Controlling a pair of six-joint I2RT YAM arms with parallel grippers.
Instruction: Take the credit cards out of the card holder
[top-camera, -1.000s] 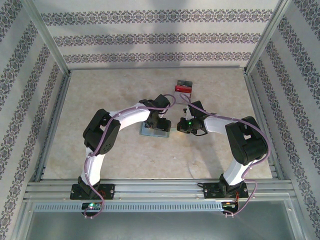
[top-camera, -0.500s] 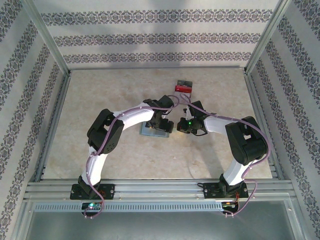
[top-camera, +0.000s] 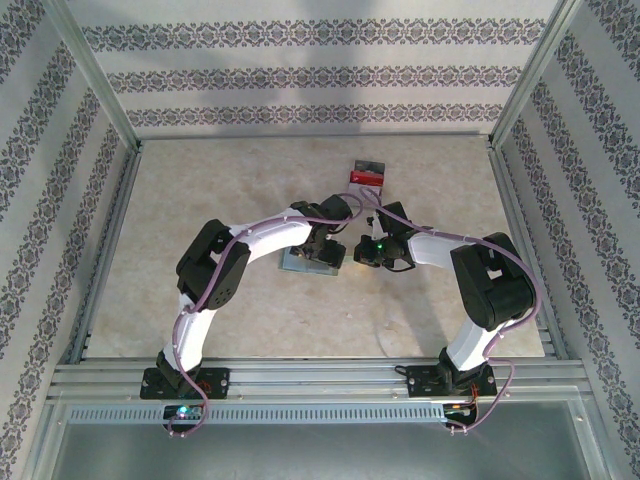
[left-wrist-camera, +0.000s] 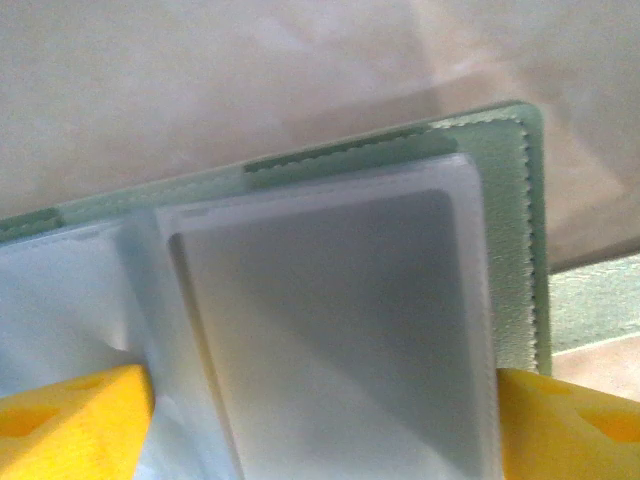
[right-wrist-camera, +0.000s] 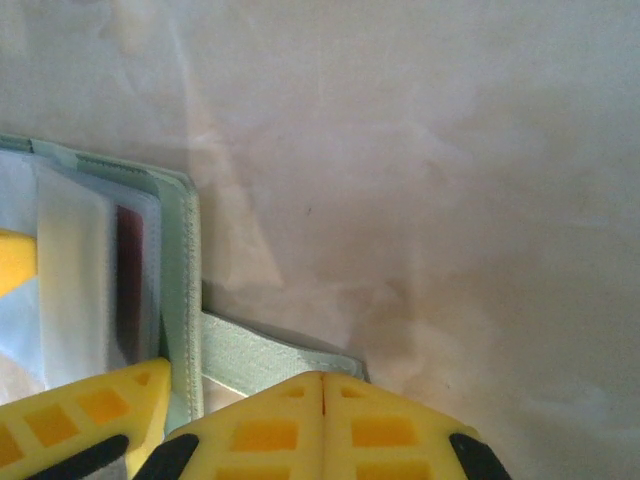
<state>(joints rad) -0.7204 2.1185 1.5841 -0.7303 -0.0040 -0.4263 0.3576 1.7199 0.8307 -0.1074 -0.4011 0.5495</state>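
Beige stone-look tabletop (top-camera: 200, 200), patterned walls. One grey-green bifold card holder (top-camera: 300, 263) lies open mid-table, with one dark-red card (right-wrist-camera: 128, 290) in a clear sleeve (left-wrist-camera: 330, 320). The left gripper (left-wrist-camera: 320, 430) straddles a sleeve, jaws wide. The right gripper (right-wrist-camera: 322, 400) is pinched together beside the holder. One red-grey card stack (top-camera: 366, 176) lies beyond.

Matt, finely grained grey-green cover on the card holder (left-wrist-camera: 510, 230), perhaps faux leather, with stitched edging. Frosted, slightly glossy clear plastic sleeves (left-wrist-camera: 340, 330) inside. Smooth, pale, faintly mottled table top (right-wrist-camera: 450, 200), stone-like.
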